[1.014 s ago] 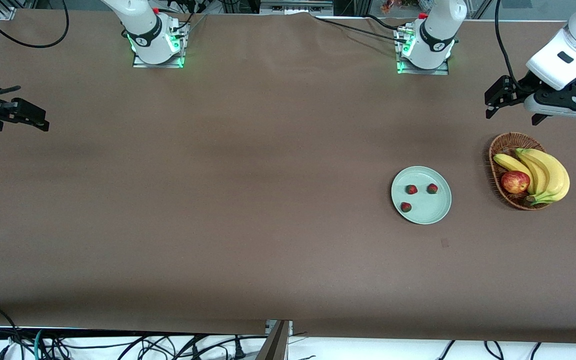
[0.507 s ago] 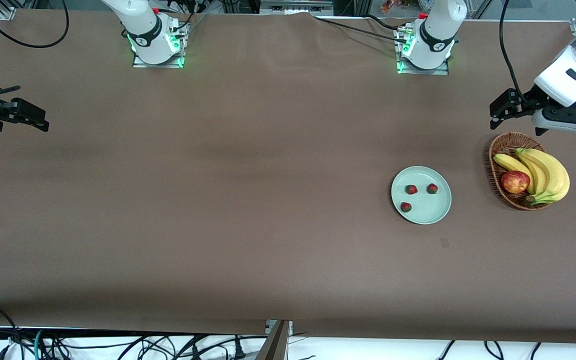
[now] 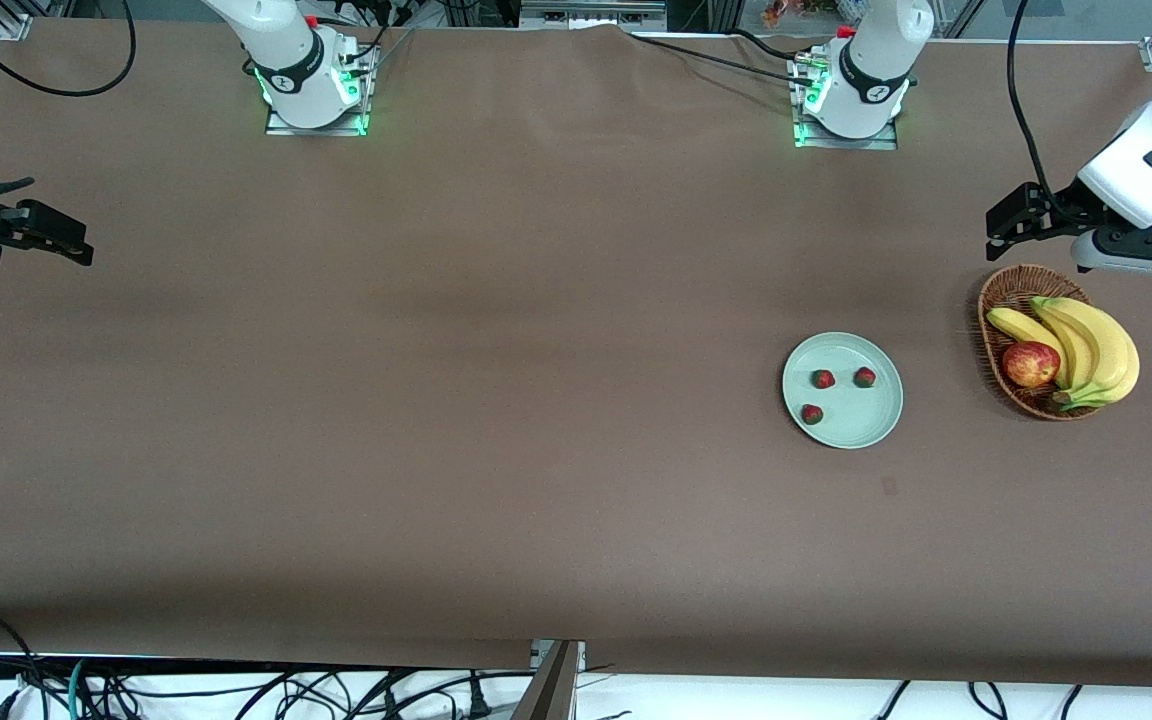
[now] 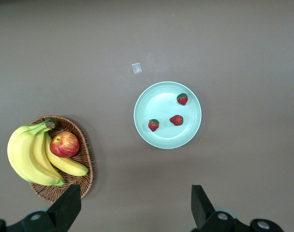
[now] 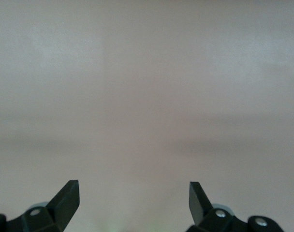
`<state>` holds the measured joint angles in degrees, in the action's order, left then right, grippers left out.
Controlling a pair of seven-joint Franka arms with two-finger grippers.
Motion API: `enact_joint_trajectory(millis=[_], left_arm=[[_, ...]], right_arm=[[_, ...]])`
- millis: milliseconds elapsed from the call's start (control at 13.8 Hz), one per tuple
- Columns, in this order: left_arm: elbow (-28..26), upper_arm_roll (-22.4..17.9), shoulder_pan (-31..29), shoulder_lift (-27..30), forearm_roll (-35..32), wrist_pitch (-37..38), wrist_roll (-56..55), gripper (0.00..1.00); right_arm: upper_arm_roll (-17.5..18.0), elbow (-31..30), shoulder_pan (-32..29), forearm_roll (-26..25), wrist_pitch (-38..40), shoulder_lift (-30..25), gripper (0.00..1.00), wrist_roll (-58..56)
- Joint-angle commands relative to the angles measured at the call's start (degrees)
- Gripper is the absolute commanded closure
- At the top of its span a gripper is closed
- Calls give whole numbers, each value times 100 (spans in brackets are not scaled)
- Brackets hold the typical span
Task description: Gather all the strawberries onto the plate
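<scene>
Three small red strawberries [image 3: 823,379] [image 3: 865,377] [image 3: 812,414] lie on the pale green plate [image 3: 866,425]. In the left wrist view the same strawberries [image 4: 182,99] [image 4: 176,120] [image 4: 153,125] rest inside the plate [image 4: 156,94]. My left gripper [image 3: 1004,217] [image 4: 135,205] hangs open and empty in the air over the table top beside the wicker basket. At the right arm's end of the table my right gripper [image 3: 66,240] [image 5: 134,200] is open, empty, over bare table.
A brown wicker basket [image 3: 998,300] [image 4: 81,164] holds bananas [image 3: 1096,345] [image 4: 28,157] and a red apple [image 3: 1030,363] [image 4: 64,144], beside the plate toward the left arm's end. A small pale scrap [image 4: 136,68] lies on the brown table nearer the front camera than the plate.
The left arm has shifted a little sideways, gripper still open. The right gripper has shifted slightly. Strawberries and plate have not moved.
</scene>
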<state>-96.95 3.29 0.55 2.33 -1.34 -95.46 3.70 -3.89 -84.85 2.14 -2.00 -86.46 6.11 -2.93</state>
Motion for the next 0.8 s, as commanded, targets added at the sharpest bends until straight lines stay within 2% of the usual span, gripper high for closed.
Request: enact_joint_trajectory(millis=[0,362,724], left_arm=[[203,155,-126,-84,46,133,-28,0],[159,-144,137,-84,63,124,-28,0],[176,-153,138,-110,81,124,-36,0]], right_arm=[[47,-49,-56,-29,-46,-49,0,-111],[47,-49,-56,-20,-46,-49,0,-94],[38,-49,-65,-11,-46,-49,0,-76]])
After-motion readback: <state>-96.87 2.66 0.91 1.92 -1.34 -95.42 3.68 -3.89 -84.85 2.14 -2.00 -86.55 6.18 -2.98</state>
